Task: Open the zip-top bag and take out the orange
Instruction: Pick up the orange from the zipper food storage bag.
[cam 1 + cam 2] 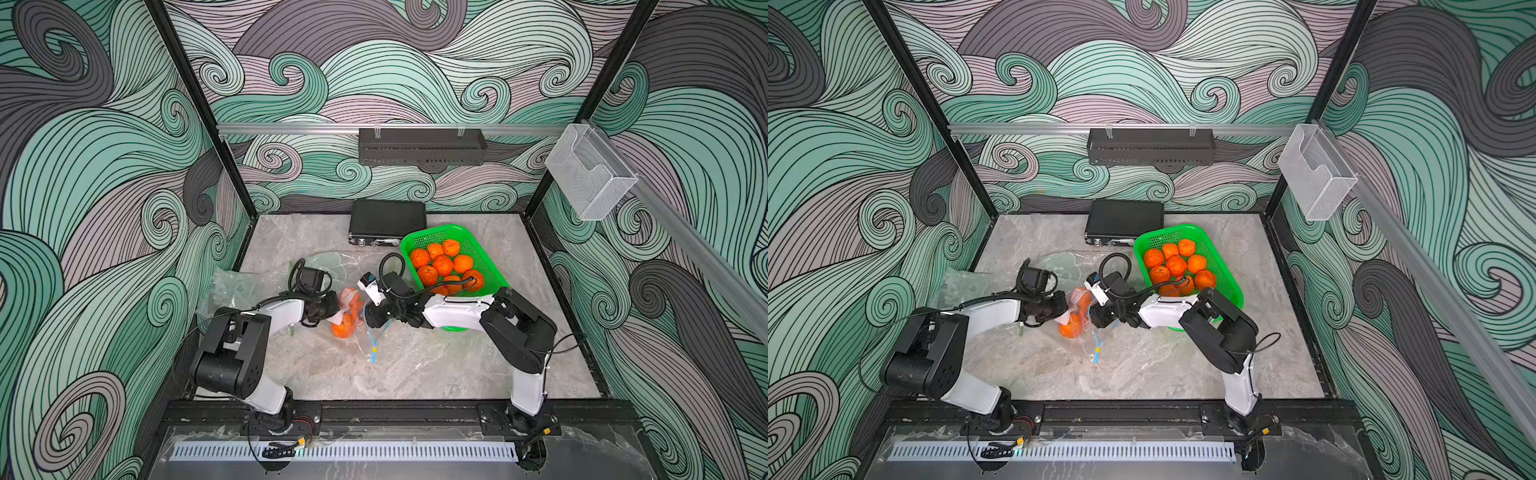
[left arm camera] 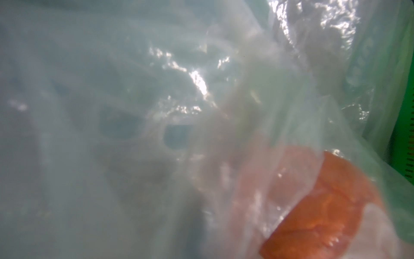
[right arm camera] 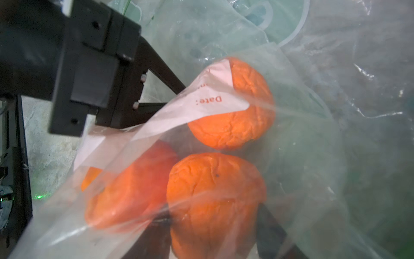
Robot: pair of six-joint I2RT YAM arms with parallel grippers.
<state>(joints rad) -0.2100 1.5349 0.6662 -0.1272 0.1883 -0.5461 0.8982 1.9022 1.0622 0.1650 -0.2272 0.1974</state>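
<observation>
The clear zip-top bag [image 1: 362, 341] [image 1: 1089, 345] lies mid-table, its blue zip [image 1: 375, 345] hanging open toward the front. My left gripper [image 1: 335, 309] [image 1: 1065, 309] is shut on the bag's white label edge [image 3: 201, 105]. My right gripper [image 3: 212, 224] [image 1: 360, 312] reaches into the bag, and its dark fingers [image 3: 270, 226] press on both sides of an orange [image 3: 215, 197]. Two more oranges [image 3: 242, 112] [image 3: 134, 186] sit beside it in the bag. The left wrist view shows only blurred film [image 2: 134, 112] and an orange [image 2: 324, 213]; its jaws are hidden.
A green basket [image 1: 436, 230] [image 1: 1168, 232] with several oranges stands at the back right, close behind my right arm. A black case [image 1: 386, 220] lies at the back wall. Crumpled empty plastic bags [image 1: 232, 286] lie at the left.
</observation>
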